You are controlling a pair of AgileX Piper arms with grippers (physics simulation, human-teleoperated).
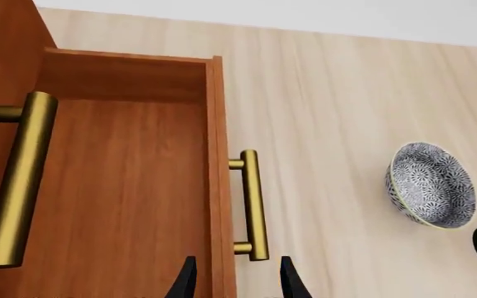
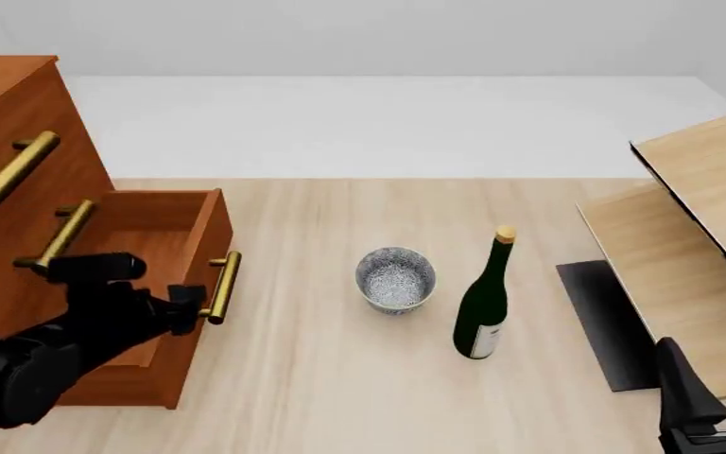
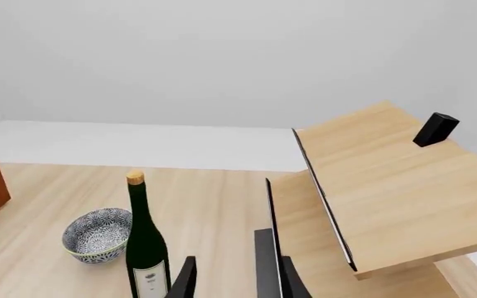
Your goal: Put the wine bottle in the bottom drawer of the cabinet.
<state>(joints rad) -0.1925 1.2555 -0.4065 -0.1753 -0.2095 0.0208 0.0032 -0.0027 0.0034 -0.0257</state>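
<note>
The wine bottle (image 2: 482, 307) stands upright on the table, right of the bowl; it also shows in the right wrist view (image 3: 146, 245). The cabinet (image 2: 10, 104) stands at the left. Its bottom drawer (image 2: 148, 222) is pulled out, and it looks empty in the left wrist view (image 1: 122, 186). My left gripper (image 2: 194, 308) is open at the lower end of the drawer's brass handle (image 1: 253, 205), its fingertips (image 1: 187, 280) either side of the drawer front. My right gripper (image 2: 720, 374) is open and empty at the front right, well away from the bottle.
A speckled grey bowl (image 2: 396, 277) sits between the drawer and the bottle. Pale light-wood furniture (image 2: 703, 218) with a dark base (image 2: 603, 322) stands at the right, close to my right gripper. Two upper drawers with brass handles (image 2: 16, 165) are shut.
</note>
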